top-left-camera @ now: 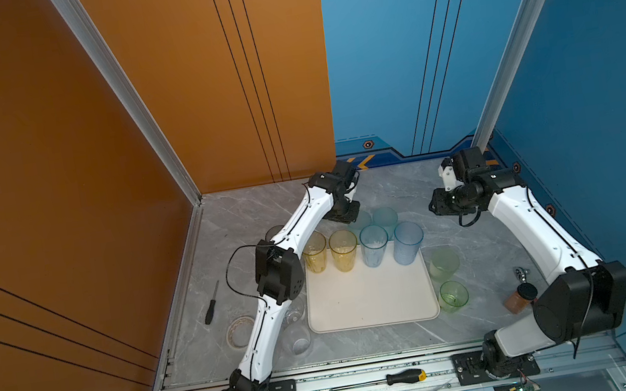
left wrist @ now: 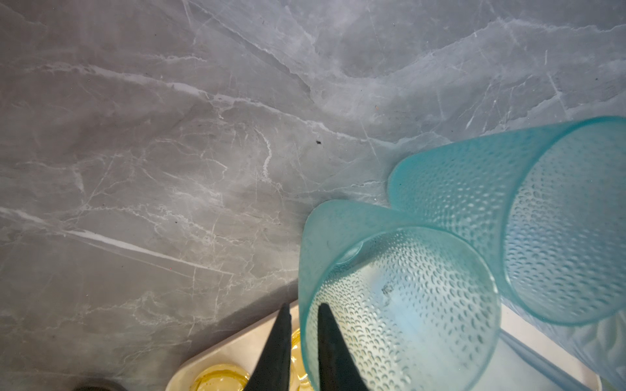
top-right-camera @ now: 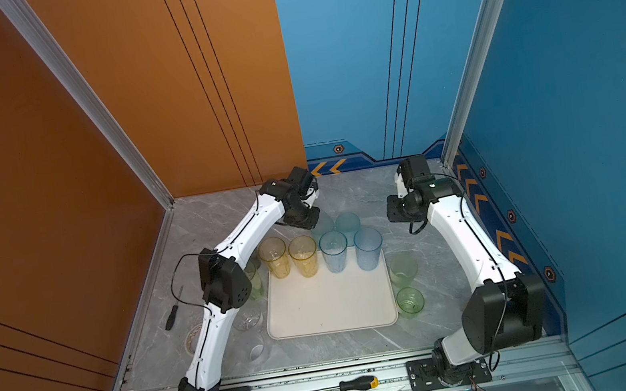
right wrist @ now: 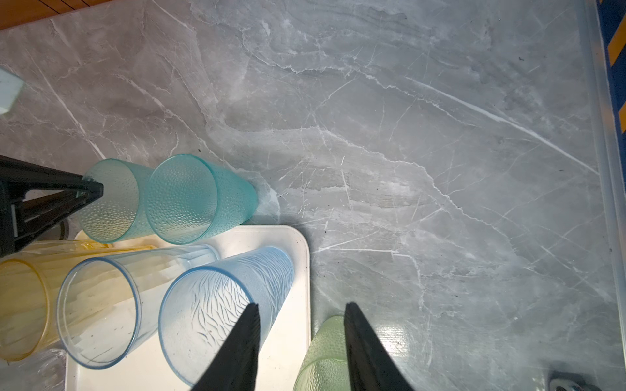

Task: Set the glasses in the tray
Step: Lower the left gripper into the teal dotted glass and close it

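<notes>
Tray (top-left-camera: pixel 369 301), cream, smooth, round-cornered, holds four tall ones upright along its far edge: two yellow glasses (top-left-camera: pixel 345 256), then two blue glasses (top-left-camera: pixel 407 243), one wavy-ribbed. Left gripper (left wrist: pixel 305 306) is closing on the rim of a dimpled teal glass (left wrist: pixel 399 304), over marble (left wrist: pixel 169 135) just behind the tray. Right gripper (right wrist: pixel 302 304) hangs open, empty, over the tray's right edge.

Tall glasses (top-left-camera: pixel 345 257) crowd the far edge of the tray (top-left-camera: pixel 369 301); nearer part lies open.

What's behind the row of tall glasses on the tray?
Two teal glasses on the table past the tray; the left pincer is closing on one's rim. In both top views, that pincer and the blue glasses partly cover them.
</notes>
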